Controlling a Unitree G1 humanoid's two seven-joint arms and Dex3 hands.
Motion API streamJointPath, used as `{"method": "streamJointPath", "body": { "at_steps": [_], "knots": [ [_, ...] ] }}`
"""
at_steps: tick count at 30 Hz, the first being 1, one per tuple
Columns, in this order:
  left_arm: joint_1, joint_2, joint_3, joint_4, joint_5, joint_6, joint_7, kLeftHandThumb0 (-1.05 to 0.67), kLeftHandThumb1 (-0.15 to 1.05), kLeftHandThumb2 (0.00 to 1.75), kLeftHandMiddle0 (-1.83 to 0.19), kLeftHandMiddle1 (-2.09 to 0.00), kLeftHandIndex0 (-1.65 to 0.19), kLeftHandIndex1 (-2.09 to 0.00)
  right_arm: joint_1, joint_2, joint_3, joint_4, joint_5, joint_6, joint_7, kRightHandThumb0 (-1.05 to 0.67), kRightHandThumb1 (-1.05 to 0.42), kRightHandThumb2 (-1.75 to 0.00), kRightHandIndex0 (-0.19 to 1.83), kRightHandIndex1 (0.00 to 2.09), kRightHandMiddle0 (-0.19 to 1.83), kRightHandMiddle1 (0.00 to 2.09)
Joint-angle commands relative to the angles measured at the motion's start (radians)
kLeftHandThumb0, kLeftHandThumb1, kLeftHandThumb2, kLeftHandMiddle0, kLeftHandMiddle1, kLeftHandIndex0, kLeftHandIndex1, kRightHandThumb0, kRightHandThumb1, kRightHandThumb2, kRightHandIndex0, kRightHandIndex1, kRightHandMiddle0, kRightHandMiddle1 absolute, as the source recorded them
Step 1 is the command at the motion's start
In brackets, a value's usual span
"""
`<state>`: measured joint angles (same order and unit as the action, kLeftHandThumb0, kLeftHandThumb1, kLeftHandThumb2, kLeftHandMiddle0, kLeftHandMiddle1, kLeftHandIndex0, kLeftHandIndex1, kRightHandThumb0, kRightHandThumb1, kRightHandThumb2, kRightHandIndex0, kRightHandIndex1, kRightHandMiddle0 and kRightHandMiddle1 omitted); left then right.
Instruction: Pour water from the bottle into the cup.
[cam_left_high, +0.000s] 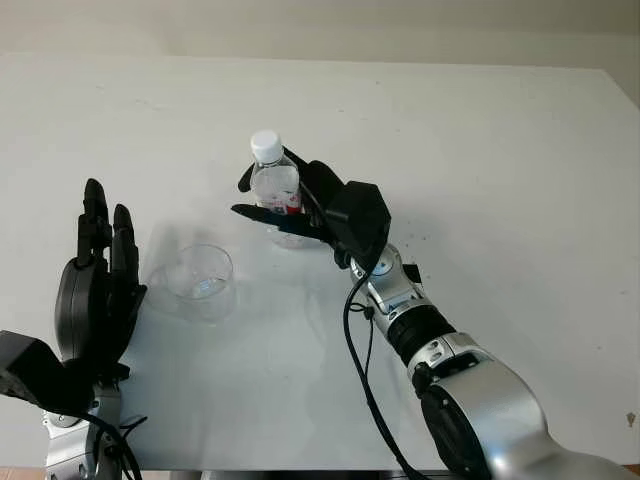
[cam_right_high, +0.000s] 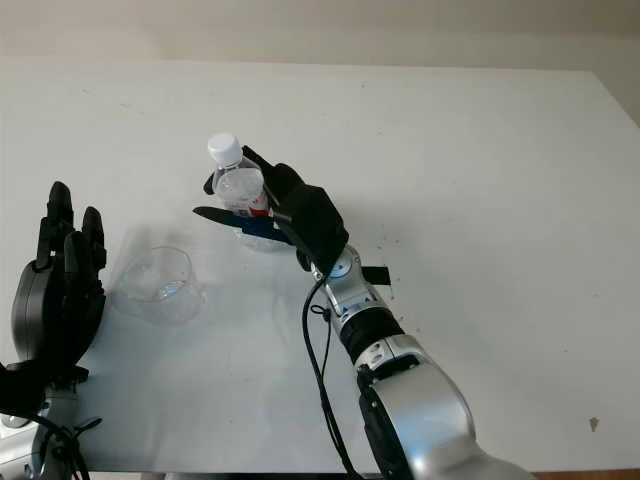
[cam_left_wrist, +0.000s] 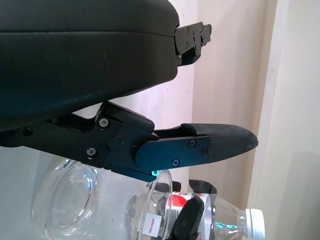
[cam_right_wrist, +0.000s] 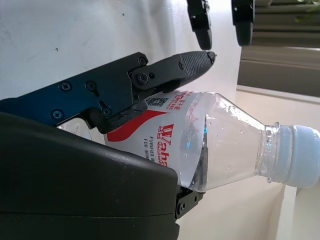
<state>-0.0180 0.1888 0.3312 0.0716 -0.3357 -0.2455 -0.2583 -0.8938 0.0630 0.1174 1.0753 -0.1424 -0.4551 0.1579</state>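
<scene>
A clear plastic water bottle (cam_left_high: 275, 186) with a white cap and a red label stands upright on the white table (cam_left_high: 480, 160), cap on. My right hand (cam_left_high: 318, 206) is wrapped around its lower body, fingers curled on both sides, as the right wrist view shows around the bottle (cam_right_wrist: 215, 140). A clear empty cup (cam_left_high: 200, 279) sits upright to the left of the bottle, a short gap between them. My left hand (cam_left_high: 97, 285) is open, upright beside the cup's left side without touching it. The left wrist view shows the cup (cam_left_wrist: 70, 200) and bottle (cam_left_wrist: 200, 220) beyond its fingers.
The white table stretches far to the back and right. A black cable (cam_left_high: 358, 350) runs along my right forearm. A wall rises behind the table's far edge.
</scene>
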Motion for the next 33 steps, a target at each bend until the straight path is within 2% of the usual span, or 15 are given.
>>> {"method": "streamJointPath", "body": {
  "at_steps": [1, 5, 11, 15, 22, 25, 29, 33],
  "knots": [
    [0.013, -0.018, -0.004, 0.032, -0.003, -0.010, -0.003, -0.79, 1.05, 0.49, 0.18, -0.05, 0.19, -0.02, 0.000, 0.022, 0.009, 0.018, -0.011, -0.010, -0.023, -0.48, -1.05, -0.41, 1.24, 2.09, 1.07, 2.09],
    [0.015, -0.018, -0.002, 0.031, -0.006, -0.007, -0.003, -0.79, 1.05, 0.49, 0.18, -0.05, 0.19, 0.00, -0.004, 0.020, 0.014, 0.022, -0.033, -0.043, -0.079, -0.42, -1.05, -0.48, 1.37, 2.09, 1.14, 2.09],
    [0.013, -0.020, -0.005, 0.036, -0.003, -0.014, -0.004, -0.78, 1.05, 0.51, 0.19, -0.05, 0.19, 0.00, -0.044, -0.005, 0.024, 0.031, -0.062, -0.072, -0.111, -0.38, -1.05, -0.49, 1.39, 2.09, 1.09, 2.09],
    [0.011, -0.022, -0.005, 0.043, -0.002, -0.018, -0.002, -0.79, 1.05, 0.50, 0.19, -0.05, 0.19, 0.00, -0.088, -0.054, 0.092, 0.033, -0.176, -0.134, -0.197, -0.36, -1.05, -0.42, 1.27, 2.09, 0.95, 2.09],
    [0.011, -0.017, -0.004, 0.041, 0.009, -0.022, 0.006, -0.78, 1.05, 0.52, 0.18, -0.06, 0.19, -0.01, -0.167, -0.114, 0.218, 0.033, -0.372, -0.182, -0.335, -0.39, -1.05, -0.27, 1.16, 2.09, 0.91, 2.09],
    [0.011, -0.018, -0.005, 0.038, 0.015, -0.024, 0.012, -0.78, 1.05, 0.53, 0.19, -0.05, 0.19, -0.01, -0.184, -0.129, 0.262, 0.028, -0.441, -0.200, -0.410, -0.39, -1.05, -0.24, 1.17, 2.09, 0.90, 2.09],
    [0.010, -0.020, -0.006, 0.033, 0.019, -0.017, 0.020, -0.80, 1.05, 0.52, 0.18, -0.05, 0.19, -0.01, -0.229, -0.164, 0.370, 0.018, -0.604, -0.211, -0.578, -0.41, -1.05, -0.17, 1.25, 2.09, 0.93, 2.09],
    [0.010, -0.024, -0.009, 0.033, 0.019, -0.021, 0.021, -0.79, 1.05, 0.51, 0.18, -0.05, 0.19, -0.01, -0.272, -0.184, 0.430, 0.029, -0.683, -0.231, -0.672, -0.43, -1.05, -0.18, 1.27, 2.09, 0.95, 2.09]
  ]
}}
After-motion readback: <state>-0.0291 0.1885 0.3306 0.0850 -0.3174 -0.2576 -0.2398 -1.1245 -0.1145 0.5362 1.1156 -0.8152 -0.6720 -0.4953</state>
